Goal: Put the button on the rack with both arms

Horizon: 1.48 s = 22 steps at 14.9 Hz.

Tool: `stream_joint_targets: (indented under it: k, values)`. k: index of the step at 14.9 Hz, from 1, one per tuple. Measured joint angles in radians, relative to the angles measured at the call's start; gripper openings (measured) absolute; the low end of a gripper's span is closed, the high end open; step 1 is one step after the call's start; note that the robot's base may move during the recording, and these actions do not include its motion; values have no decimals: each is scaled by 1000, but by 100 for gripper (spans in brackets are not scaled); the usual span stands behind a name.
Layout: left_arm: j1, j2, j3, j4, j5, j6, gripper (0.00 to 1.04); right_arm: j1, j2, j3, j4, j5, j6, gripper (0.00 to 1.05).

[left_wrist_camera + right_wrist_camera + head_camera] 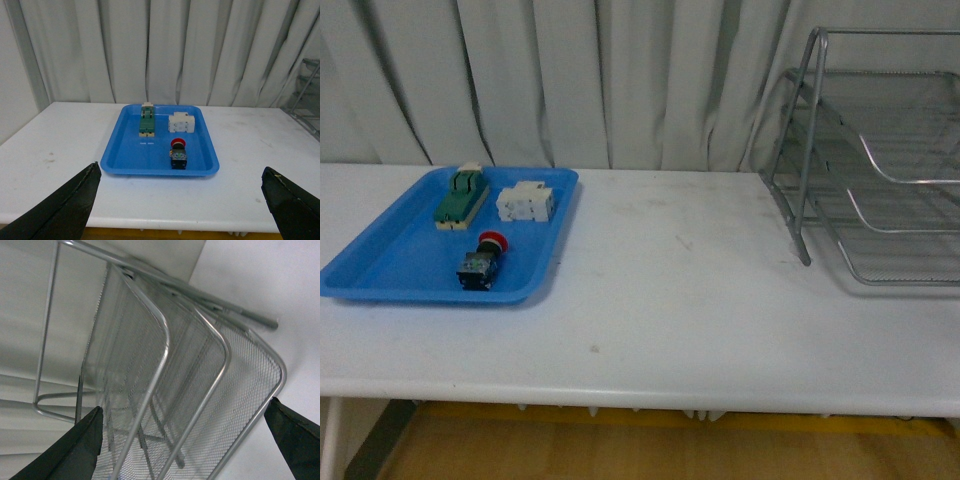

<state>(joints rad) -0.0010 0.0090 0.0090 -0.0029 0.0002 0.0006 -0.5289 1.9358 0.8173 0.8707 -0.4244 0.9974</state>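
Front view: white matte table [670, 310] fills lower frame; silver wire-mesh rack [880, 170], three tiers, right edge; flat blue plastic tray [380, 270] at left holds green-topped block [461, 197], white blocky component [526, 202], red-capped button [483, 260] nearest front rim; left gripper [180, 172] splayed wide, button centred beyond fingertips, apart; right gripper [185, 407] likewise spread, facing rack mesh
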Motion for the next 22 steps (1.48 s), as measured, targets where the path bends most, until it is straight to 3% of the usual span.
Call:
stream_joint_targets:
  k: [3, 7, 20, 21, 22]
  values:
    - [0, 0, 0, 0, 0, 0, 98, 95, 131, 42, 55, 20, 116, 98]
    - [0, 0, 0, 0, 0, 0, 98, 190, 212, 64, 84, 32, 135, 98]
    - [0, 0, 0, 0, 0, 0, 98, 196, 312, 233, -3, 40, 102, 98]
    - [0, 0, 0, 0, 0, 0, 98, 197, 324, 248, -9, 40, 101, 95]
    - [0, 0, 0, 0, 0, 0, 98, 202, 337, 265, -12, 42, 99, 83]
